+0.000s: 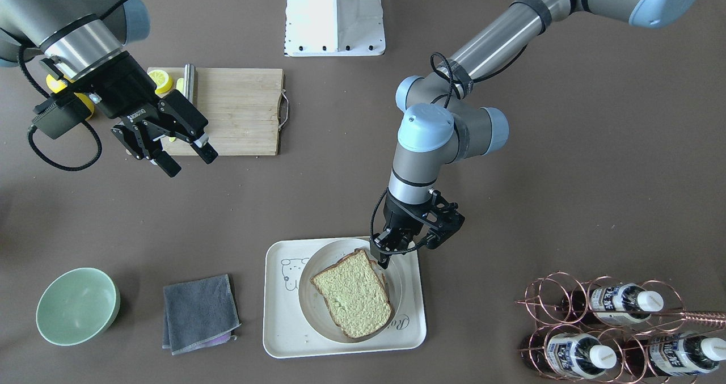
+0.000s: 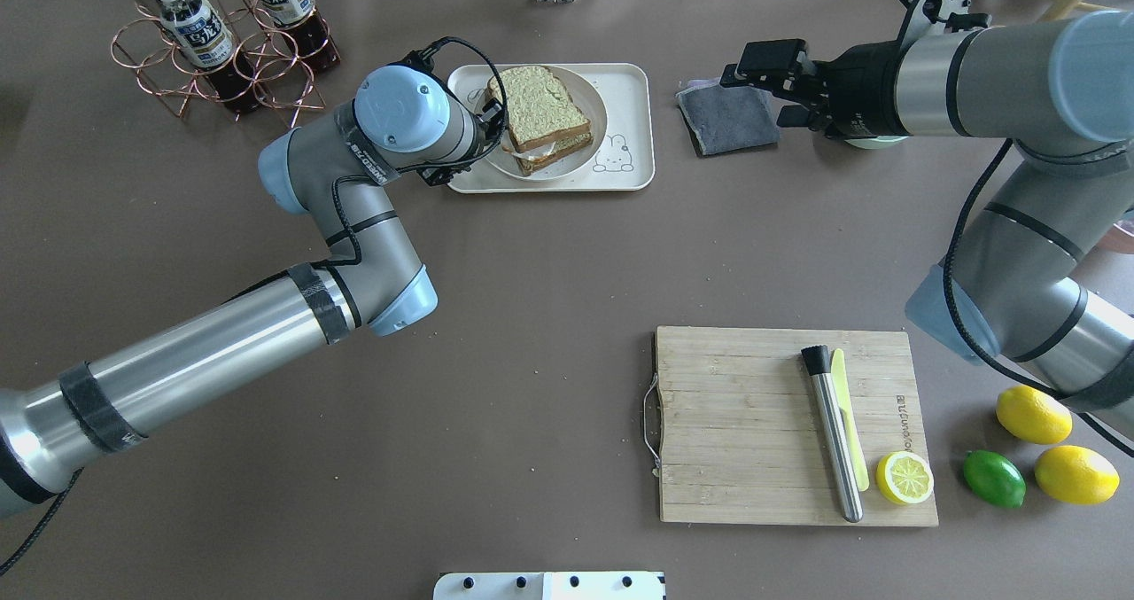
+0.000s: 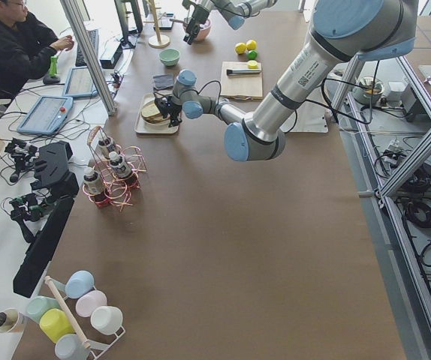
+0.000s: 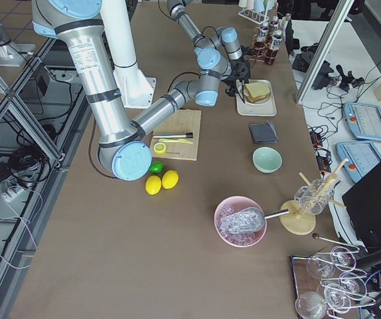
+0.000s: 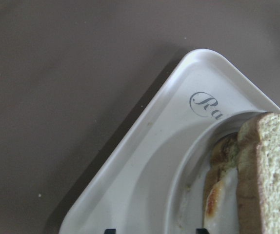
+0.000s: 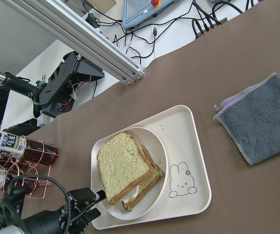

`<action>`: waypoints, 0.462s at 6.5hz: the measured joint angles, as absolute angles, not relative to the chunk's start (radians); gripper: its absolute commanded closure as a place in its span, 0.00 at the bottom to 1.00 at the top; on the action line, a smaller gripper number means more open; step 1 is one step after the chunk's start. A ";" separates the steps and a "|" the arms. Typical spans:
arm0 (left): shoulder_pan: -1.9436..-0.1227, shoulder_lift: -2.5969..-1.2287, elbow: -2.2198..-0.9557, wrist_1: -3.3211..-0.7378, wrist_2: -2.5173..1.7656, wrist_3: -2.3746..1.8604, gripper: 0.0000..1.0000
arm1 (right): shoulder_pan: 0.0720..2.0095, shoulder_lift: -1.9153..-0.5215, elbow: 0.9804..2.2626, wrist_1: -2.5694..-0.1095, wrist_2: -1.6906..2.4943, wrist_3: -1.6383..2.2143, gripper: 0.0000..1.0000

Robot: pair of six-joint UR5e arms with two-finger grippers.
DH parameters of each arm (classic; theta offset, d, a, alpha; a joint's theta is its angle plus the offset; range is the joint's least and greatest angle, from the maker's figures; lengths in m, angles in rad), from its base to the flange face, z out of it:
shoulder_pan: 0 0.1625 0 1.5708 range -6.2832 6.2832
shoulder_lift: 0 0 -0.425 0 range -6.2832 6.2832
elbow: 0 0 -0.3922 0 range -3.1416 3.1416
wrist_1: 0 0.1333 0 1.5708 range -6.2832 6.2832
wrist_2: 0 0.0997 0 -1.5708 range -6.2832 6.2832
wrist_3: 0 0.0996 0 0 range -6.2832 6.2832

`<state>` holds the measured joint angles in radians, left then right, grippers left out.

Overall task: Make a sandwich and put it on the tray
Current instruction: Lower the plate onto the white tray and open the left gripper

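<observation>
The sandwich (image 1: pixel 353 293) is two speckled tan bread slices with the white egg (image 5: pixel 223 195) between them. It lies on a round white plate (image 1: pixel 309 302) on the cream tray (image 1: pixel 283 327). It also shows in the overhead view (image 2: pixel 539 108) and the right wrist view (image 6: pixel 125 168). My left gripper (image 1: pixel 381 257) is low at the plate's rim, by the sandwich's corner. The left wrist view shows its fingertips (image 5: pixel 110 231) apart, holding nothing. My right gripper (image 1: pixel 189 161) is open and empty, raised by the cutting board's corner.
A bamboo cutting board (image 1: pixel 238 112) holds a metal muddler, a yellow knife and a lemon half. A grey cloth (image 1: pixel 198 313) and a green bowl (image 1: pixel 76 304) lie beside the tray. A copper bottle rack (image 1: pixel 612 327) stands on its other side. Lemons and a lime (image 2: pixel 996 479) lie near the board.
</observation>
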<state>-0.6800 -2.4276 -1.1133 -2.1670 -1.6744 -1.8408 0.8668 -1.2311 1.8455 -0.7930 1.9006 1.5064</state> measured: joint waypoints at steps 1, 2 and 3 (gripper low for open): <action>-0.686 -2.420 -1.138 -2.164 -1.681 -1.836 0.18 | 0.867 -1.231 1.845 -0.793 1.901 1.506 0.01; -0.691 -2.396 -1.181 -2.158 -1.705 -1.833 0.02 | 0.867 -1.231 1.846 -0.793 1.901 1.507 0.01; -0.696 -2.361 -1.236 -2.146 -1.737 -1.831 0.02 | 0.868 -1.232 1.847 -0.793 1.902 1.509 0.01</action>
<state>-0.6961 -2.3607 -1.2357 -2.1463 -1.7369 -1.8311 0.8676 -1.2316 1.8473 -0.7927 1.9021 1.5090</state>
